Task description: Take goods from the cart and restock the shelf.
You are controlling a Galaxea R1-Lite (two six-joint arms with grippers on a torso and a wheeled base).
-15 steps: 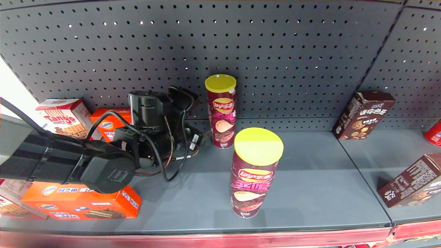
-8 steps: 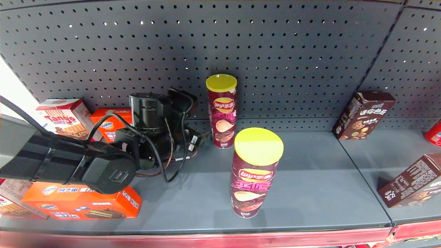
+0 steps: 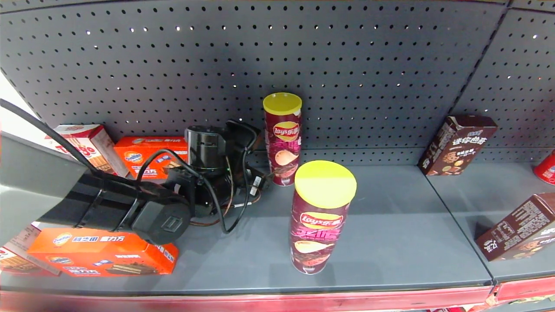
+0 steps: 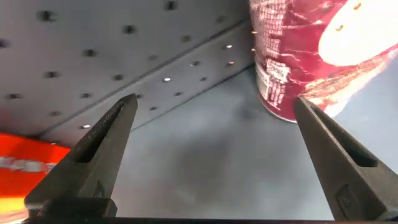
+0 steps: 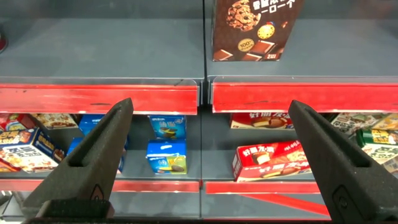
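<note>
Here, my left gripper (image 4: 214,102) sits low over the shelf (image 3: 390,225), fingers spread wide and empty, just beside the chip can (image 3: 282,138) at the back edge. A second can (image 3: 321,216) stands near the front edge. My right gripper (image 5: 210,104) gapes wide, empty.

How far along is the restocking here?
Done: the front can and rear can stand upright on the shelf. In hand: nothing; the left gripper sits open close to the rear can, the right gripper open too. Left: further goods, if any remain.
</note>
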